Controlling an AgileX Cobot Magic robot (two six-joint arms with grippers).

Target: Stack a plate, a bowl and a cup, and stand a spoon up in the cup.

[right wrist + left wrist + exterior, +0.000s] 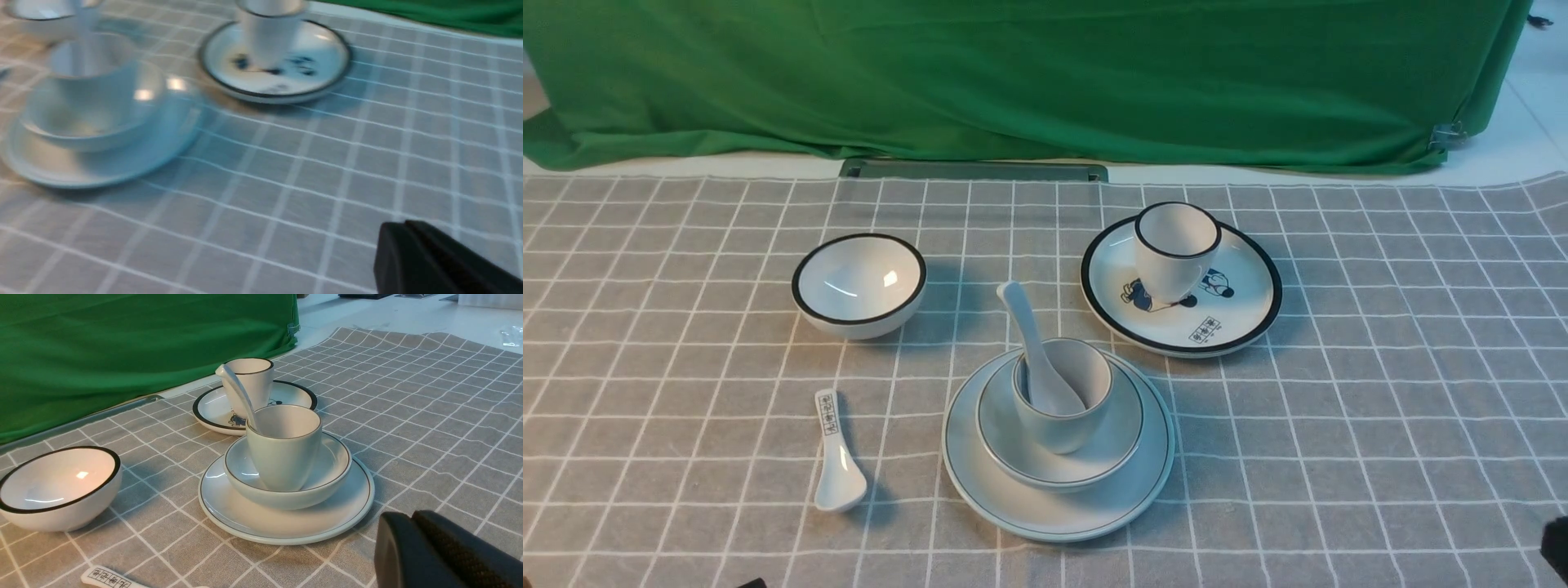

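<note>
Plate, bowl, cup, stacked; spoon leaning inside cup; left hand, right hand closed, empty.

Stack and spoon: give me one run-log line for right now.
plate under bowl | cup in bowl | spoon leaning in cup | both end effectors shut, holding nothing
</note>
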